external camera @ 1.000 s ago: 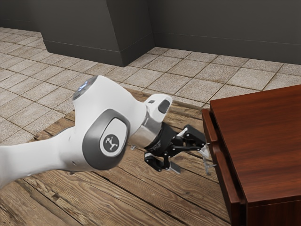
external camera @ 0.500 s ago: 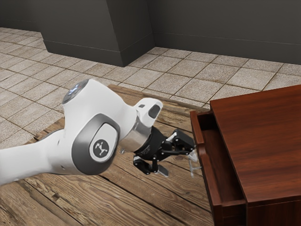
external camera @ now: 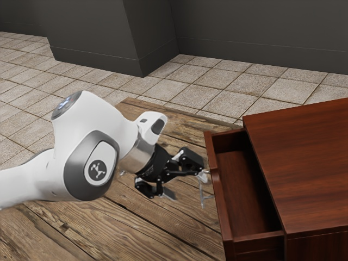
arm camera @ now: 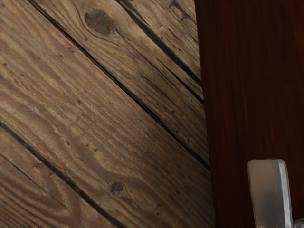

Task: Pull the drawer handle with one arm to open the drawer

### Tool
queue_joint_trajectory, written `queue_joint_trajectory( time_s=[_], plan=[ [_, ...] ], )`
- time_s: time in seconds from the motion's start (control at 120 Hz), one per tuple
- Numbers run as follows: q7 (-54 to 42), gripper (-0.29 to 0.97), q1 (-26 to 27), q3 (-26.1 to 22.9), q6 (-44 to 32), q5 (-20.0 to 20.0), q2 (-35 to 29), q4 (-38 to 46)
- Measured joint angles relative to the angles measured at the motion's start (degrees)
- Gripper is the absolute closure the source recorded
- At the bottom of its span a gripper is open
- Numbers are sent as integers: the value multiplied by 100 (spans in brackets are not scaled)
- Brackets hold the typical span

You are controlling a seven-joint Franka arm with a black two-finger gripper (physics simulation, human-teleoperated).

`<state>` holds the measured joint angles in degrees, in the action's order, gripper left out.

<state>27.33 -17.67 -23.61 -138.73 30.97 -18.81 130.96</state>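
Note:
The dark red wooden cabinet (external camera: 304,163) stands at the exterior view's right, and its top drawer (external camera: 216,185) is pulled well out, with the bare inside showing. A thin silver handle (external camera: 203,187) sticks out from the drawer front. My black gripper (external camera: 186,184) is right at the handle. Its fingers stand wide apart, the upper fingertip (external camera: 202,173) against the handle and the lower one off it, so the gripper is open. In the wrist view the drawer front (arm camera: 251,95) rises beside floor planks, with the silver handle (arm camera: 269,190) close under my hand.
The cabinet sits on a patch of wooden planks (external camera: 109,228) laid over a tiled floor (external camera: 228,81). Dark walls (external camera: 109,32) stand at the back. My white arm (external camera: 87,163) comes in from the exterior view's left.
My gripper has drawn back toward the exterior view's left with the handle, and the drawer has slid from barely out to well out of the cabinet.

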Motion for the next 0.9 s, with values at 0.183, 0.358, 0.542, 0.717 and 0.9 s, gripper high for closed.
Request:
queue_joint_trajectory(
  time_s=[0.183, 0.358, 0.542, 0.717, 0.9],
  plan=[
    [-1, 1, 292, 383, 22, -60, -203, 205],
    [0, 1, 594, 749, 31, -126, -346, 359],
    [-1, 1, 773, 1020, 36, -247, -460, 497],
    [19, 1, 948, 1250, 47, -425, -540, 606],
    [31, 1, 1022, 1423, 86, -439, -764, 770]
  ],
)
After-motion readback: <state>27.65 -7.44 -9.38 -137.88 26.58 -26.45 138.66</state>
